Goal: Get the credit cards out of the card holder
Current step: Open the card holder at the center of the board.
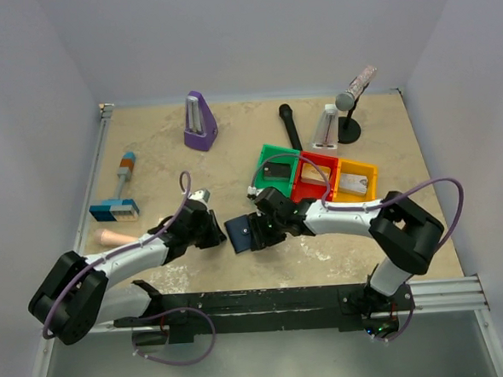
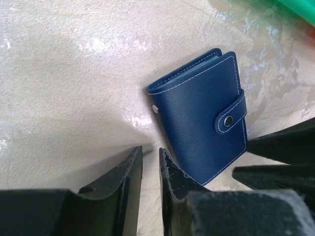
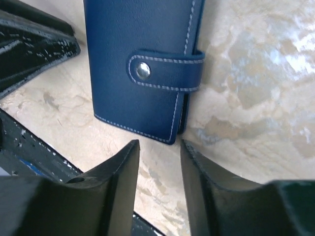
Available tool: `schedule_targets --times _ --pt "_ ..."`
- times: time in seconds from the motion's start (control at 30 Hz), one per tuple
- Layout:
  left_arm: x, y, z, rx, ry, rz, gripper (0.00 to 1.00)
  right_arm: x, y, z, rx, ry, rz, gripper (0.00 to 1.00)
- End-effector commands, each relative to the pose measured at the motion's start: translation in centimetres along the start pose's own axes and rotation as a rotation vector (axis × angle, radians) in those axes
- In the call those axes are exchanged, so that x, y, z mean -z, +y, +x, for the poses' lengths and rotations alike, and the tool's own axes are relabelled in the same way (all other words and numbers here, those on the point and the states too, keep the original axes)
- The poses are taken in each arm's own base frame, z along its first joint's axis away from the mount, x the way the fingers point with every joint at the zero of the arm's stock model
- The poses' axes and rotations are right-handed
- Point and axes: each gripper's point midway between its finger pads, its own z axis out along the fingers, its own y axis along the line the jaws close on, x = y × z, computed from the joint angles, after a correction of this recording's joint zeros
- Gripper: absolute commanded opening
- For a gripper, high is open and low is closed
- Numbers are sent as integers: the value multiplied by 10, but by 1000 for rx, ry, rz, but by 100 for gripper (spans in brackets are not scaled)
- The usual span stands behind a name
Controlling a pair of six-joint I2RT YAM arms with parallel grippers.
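Card holder [image 2: 199, 115], navy, snapped shut and flat on the table [image 1: 233, 168] between both arms, no cards showing; left gripper [image 2: 150, 169] narrowly parted and empty, right gripper [image 3: 160, 162] slightly apart and empty, flanking it, seemingly to brace and unsnap.

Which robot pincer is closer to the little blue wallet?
The right pincer, though only just. It sits at the wallet's right edge, seemingly touching it. The left pincer is just off the wallet's left edge. Neither grips it.
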Motion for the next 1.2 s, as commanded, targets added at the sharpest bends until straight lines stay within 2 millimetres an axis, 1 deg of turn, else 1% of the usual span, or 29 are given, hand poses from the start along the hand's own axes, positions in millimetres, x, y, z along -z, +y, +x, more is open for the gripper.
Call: schedule_targets --times 0.0,0.1,0.23,0.3,0.33,0.4,0.53,0.57,0.67,0.87,0.97,1.03,1.1,1.17 --pt "6 6 1 -7 -7 -28 25 24 -3 -7 25 -65 31 51" --pt "8 4 -7 -10 -37 -33 26 38 -4 -16 41 -103 58 60" --pt "5 -3 -11 -10 -33 -20 26 48 -3 -30 62 -142 82 63" --pt "3 -7 -15 -4 -39 -10 26 48 1 -38 43 -140 48 64" --pt "2 -11 -12 -1 -20 10 27 45 5 -39 19 -129 -8 65" --pt "0 -15 -11 2 -13 31 27 43 6 -46 -45 -128 -87 65" --pt "-3 -27 -10 9 -6 97 27 41 10 -51 -26 -123 -125 63" --pt "-3 -30 -11 6 -9 114 27 38 10 -50 -25 -113 -127 62" --pt "-3 -31 -11 10 -11 122 27 30 8 -48 -29 -82 -120 59" --pt "-3 -33 -12 13 -8 123 28 13 4 -37 -42 -14 -111 59" --pt "-4 -31 -13 16 -2 107 31 9 1 -33 -51 -2 -111 59" --pt "-5 -31 -12 24 1 104 34 7 2 -34 -57 -8 -115 60" --pt "-6 -32 -12 32 4 105 37 7 6 -35 -59 -2 -131 60" --pt "-8 -33 -12 34 7 105 37 5 11 -36 -58 5 -150 58"
